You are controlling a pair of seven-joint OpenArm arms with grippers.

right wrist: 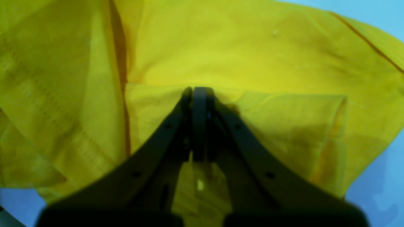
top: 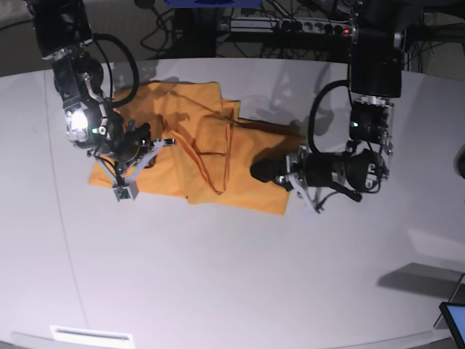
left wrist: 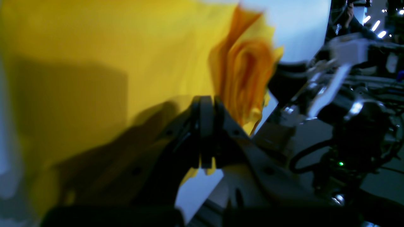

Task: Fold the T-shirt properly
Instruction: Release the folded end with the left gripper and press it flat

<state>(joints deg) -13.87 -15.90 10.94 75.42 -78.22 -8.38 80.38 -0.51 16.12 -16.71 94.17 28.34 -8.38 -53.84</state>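
The orange-yellow T-shirt [top: 171, 174] lies partly folded and rumpled on the white table [top: 218, 276], left of centre. My right gripper [top: 163, 142] is over the shirt's left part. In the right wrist view it [right wrist: 199, 92] is shut and empty, above the T-shirt [right wrist: 252, 56]. My left gripper [top: 256, 171] is at the shirt's right edge. In the blurred left wrist view it [left wrist: 206, 102] is shut and empty, with bunched T-shirt folds just beyond the fingers.
A power strip [top: 290, 26] and cables lie behind the table's far edge. A tablet corner [top: 454, 318] shows at the lower right. A white label [top: 91, 336] sits at the front edge. The right arm's body [left wrist: 356, 126] shows in the left wrist view.
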